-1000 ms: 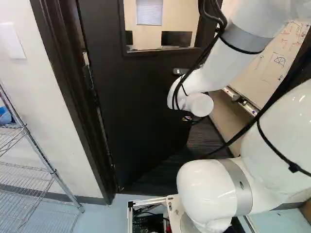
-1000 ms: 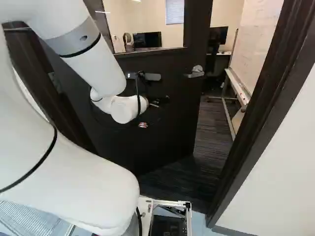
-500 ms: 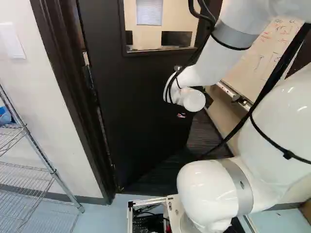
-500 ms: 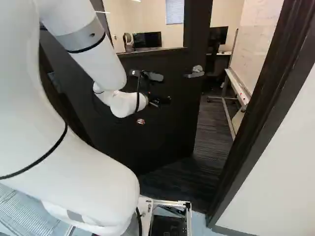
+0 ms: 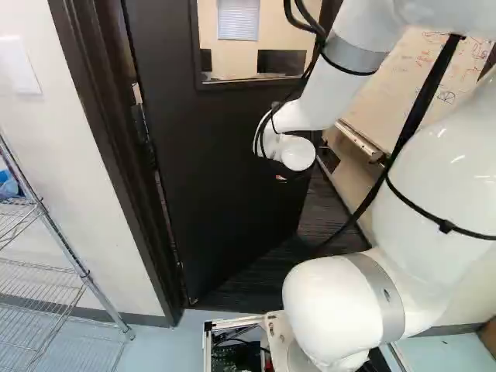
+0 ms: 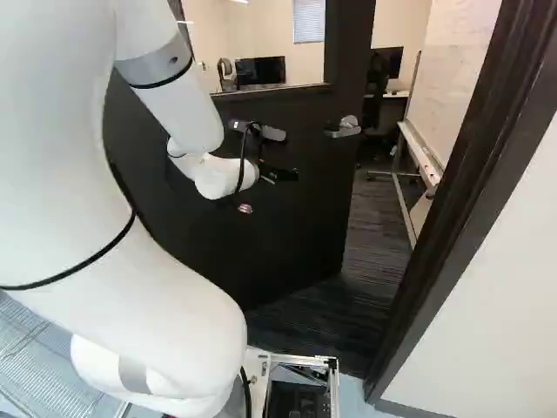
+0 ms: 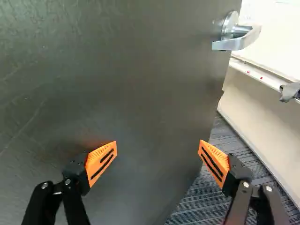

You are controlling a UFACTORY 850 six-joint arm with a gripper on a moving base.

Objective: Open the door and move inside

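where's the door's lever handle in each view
Left base view: not visible; the arm crosses in front of the door near its free edge.
Right base view: upper part, right of middle, by the door's free edge: lever handle.
Wrist view: ahead of the end effector, on the door by that edge.
Shared landmark: whiteboard, beyond the door.

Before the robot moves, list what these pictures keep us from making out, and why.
- Door: top cut off by the upper edge, both base views.
- Handle: behind the arm, left base view.
- Whiteboard: writing too small, left base view.
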